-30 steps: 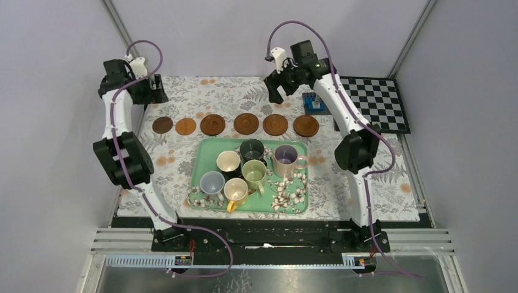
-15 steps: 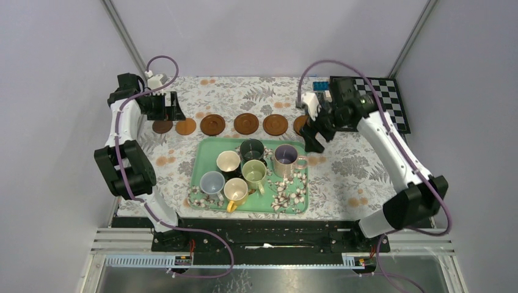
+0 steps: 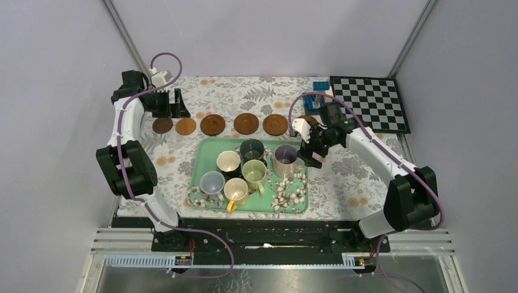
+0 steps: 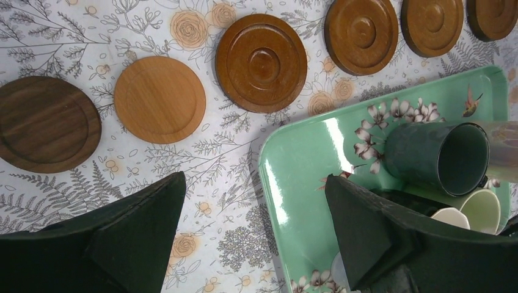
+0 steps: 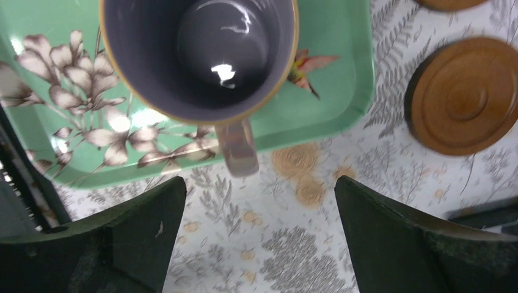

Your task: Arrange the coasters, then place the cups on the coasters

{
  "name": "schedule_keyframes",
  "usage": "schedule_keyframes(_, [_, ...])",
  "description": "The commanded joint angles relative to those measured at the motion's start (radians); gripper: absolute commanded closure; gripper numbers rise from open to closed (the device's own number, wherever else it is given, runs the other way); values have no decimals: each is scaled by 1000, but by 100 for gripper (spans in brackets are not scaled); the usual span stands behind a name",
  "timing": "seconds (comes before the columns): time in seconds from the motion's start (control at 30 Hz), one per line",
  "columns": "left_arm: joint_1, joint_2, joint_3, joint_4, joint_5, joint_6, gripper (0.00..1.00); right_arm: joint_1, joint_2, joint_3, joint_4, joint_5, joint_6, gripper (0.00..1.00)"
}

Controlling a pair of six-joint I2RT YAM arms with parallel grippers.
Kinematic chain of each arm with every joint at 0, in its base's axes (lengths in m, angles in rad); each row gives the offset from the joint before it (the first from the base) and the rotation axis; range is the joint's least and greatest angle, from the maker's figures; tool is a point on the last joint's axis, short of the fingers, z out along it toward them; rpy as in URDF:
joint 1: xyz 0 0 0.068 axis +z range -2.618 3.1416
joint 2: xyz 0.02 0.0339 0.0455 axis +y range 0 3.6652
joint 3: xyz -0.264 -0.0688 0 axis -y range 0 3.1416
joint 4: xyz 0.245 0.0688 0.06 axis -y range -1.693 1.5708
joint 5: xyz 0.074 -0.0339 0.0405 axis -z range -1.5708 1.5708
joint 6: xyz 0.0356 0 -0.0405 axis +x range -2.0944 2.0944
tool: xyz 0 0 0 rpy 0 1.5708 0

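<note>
Target cup: the pinkish-beige cup [image 5: 198, 55], purple inside, stands upright in the far right corner of the tray [image 3: 196, 165].
Handle: its handle [image 5: 237, 146] reaches out over the tray's rim, straight toward the gap in the right hand [image 5: 259, 189].
Right hand: spread wide and empty, just beside the cup on the handle side, touching nothing.
Nearer arm: the right, by far.
Left hand: the left hand [image 4: 256, 183] is wide open and empty, above the left end of the coaster row.
Coasters: six coasters [image 3: 245, 124] lie in a row on the worktop [image 3: 342, 183] beyond the tray, all bare.
Nearest coaster: the rightmost coaster [image 5: 464, 94] lies close beyond the cup.
Tray contents: all six cups, upright and clustered: cream cup [image 3: 228, 161], dark green cup [image 3: 251, 149], olive cup [image 3: 254, 173], pale blue cup [image 3: 212, 182], yellow cup [image 3: 235, 190].
Likely step: taking the first cup.
</note>
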Motion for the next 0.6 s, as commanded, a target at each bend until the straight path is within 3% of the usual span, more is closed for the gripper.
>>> schedule_keyframes(0.0, [0, -19, 54, 24, 9, -27, 8, 51, 42, -7, 112, -31, -73, 2])
schedule_keyframes(0.3, [-1, -33, 18, 24, 1, -49, 9, 79, 135, 11, 66, -67, -146, 14])
schedule_keyframes(0.57, [-1, -30, -3, 42, 5, -76, 10, 79, 187, -22, 155, -116, -49, 31])
